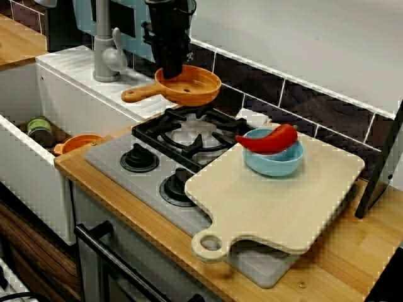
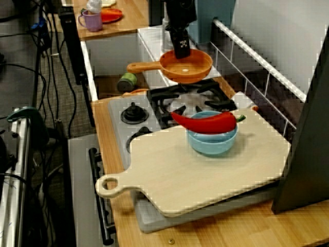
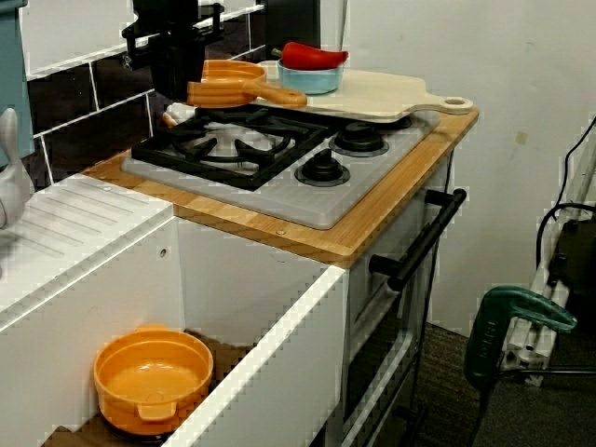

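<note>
We see the black hand (image 1: 172, 70) coming straight down at the back edge of the desk (image 1: 352, 251). It is closed on the rim of an orange pan (image 1: 196, 88), gripping it away from where the handle joins. The pan hangs level, just above the rear of the black grate (image 1: 189, 135) on the grey stove (image 1: 119, 170), close to the tiled wall.

The pan is a shallow round dish of smooth, matte orange plastic. Its straight, rounded handle (image 1: 137, 94) is the same orange plastic. Its long axis runs across the desk, roughly square to the wall, and the handle points toward the desk's front edge. In the view from the sink end the handle reaches out to the right, away from the hand.

A pale wooden cutting board (image 1: 277, 201) with a looped grip lies flat over the right part of the stove, and its loop overhangs toward the desk's front edge. A glossy blue bowl (image 1: 274, 163) stands on the board's back half, and a curved red pepper (image 1: 267, 139) rests across the bowl's rim. Down in the white sink sits a round orange bowl (image 3: 154, 377).
</note>
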